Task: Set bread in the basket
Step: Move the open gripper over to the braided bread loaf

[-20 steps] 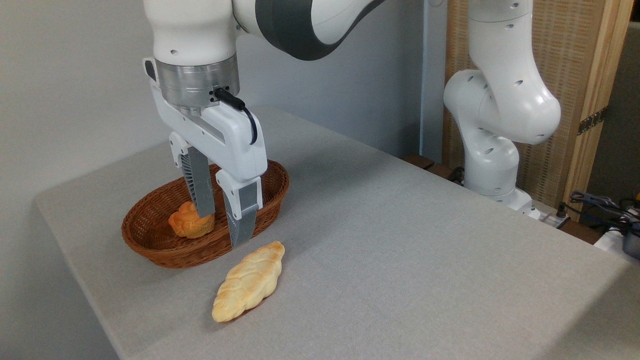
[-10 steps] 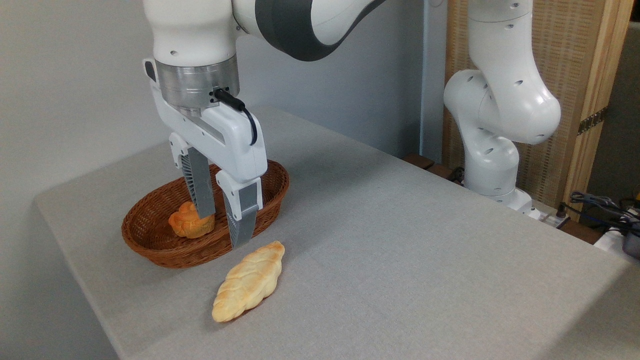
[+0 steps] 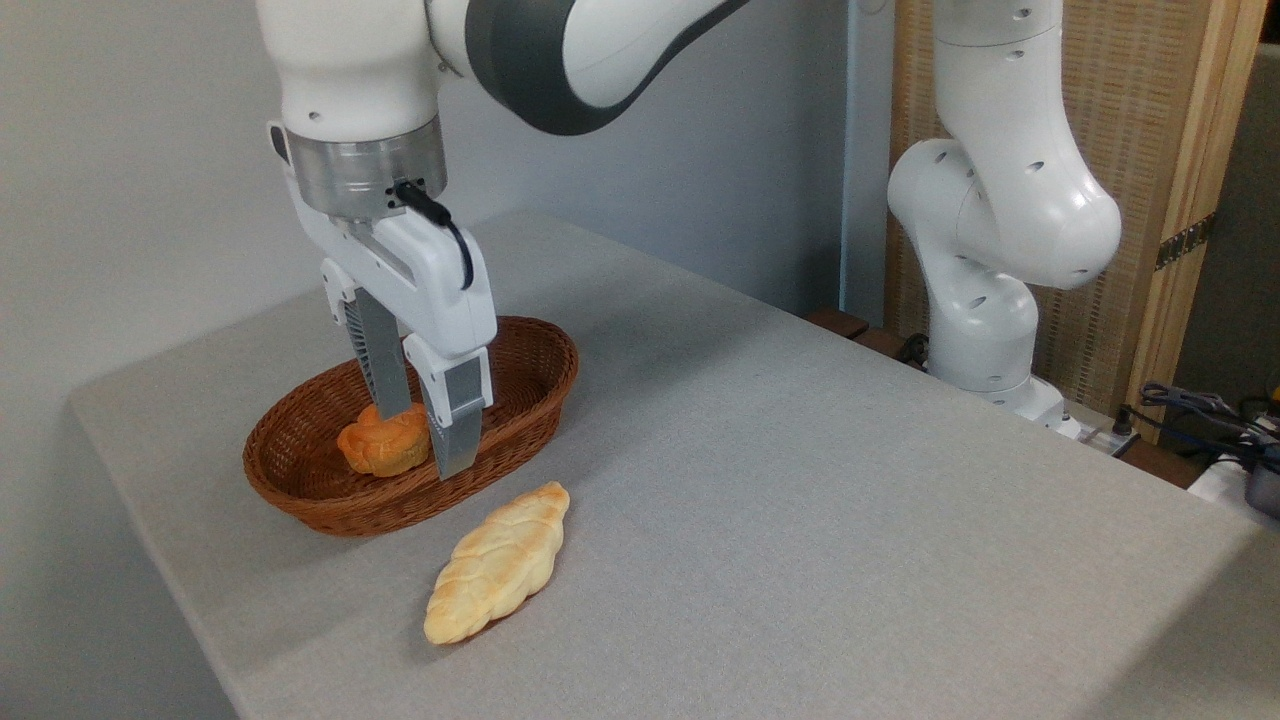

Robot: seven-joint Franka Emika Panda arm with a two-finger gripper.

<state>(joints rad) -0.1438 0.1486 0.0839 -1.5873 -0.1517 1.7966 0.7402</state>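
— How far is the task now?

— Not far, I think. The bread point(image 3: 498, 563) lies flat on the bench point(image 3: 800, 480), just beside the near rim of the basket point(image 3: 540, 352) but outside it. Nothing holds it.

— And the end effector point(image 3: 428, 450)?

— It hangs over the basket, fingers pointing down, fully open. It grips nothing. One finger stands in front of a small orange-brown bun point(image 3: 380, 446) (this one is already inside the basket, on its left part).

— So what is left?

— In my judgement, all of the real work: to come to the loaf, close on its middle, lift it and set it in the free right part of the basket.
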